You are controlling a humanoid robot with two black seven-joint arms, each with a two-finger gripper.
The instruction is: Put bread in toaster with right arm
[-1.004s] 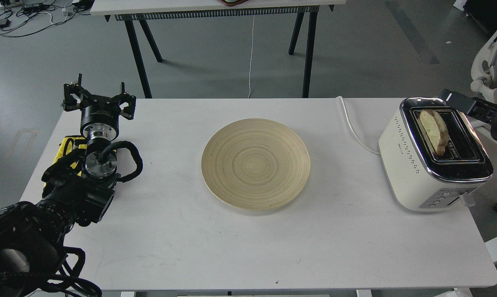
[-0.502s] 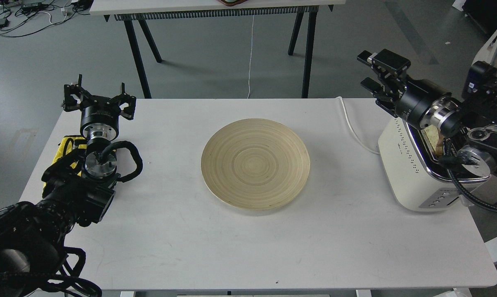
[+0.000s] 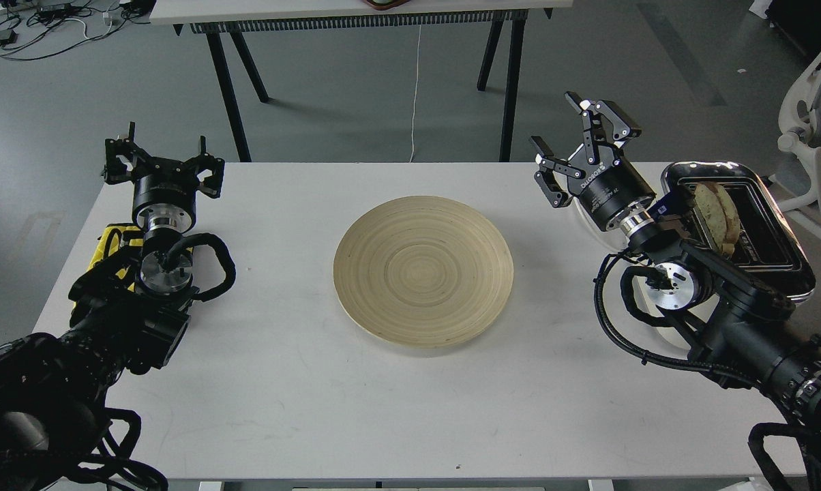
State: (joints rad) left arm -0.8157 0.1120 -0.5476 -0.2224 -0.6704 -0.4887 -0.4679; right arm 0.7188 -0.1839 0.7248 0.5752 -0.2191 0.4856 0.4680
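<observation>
White lettering is printed on the right gripper body; it is too small to be read.

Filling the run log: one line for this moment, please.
bread: standing in toaster slot | right gripper: open, empty | left gripper: open, empty | plate: bare

Glossy chrome toaster top, ringed wooden plate, matt white table

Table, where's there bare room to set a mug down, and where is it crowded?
Bare table runs along the near edge in front of the wooden plate, and behind the plate at the far edge. The right end is crowded: right gripper, toaster holding bread. Left gripper fills the far-left corner.
</observation>
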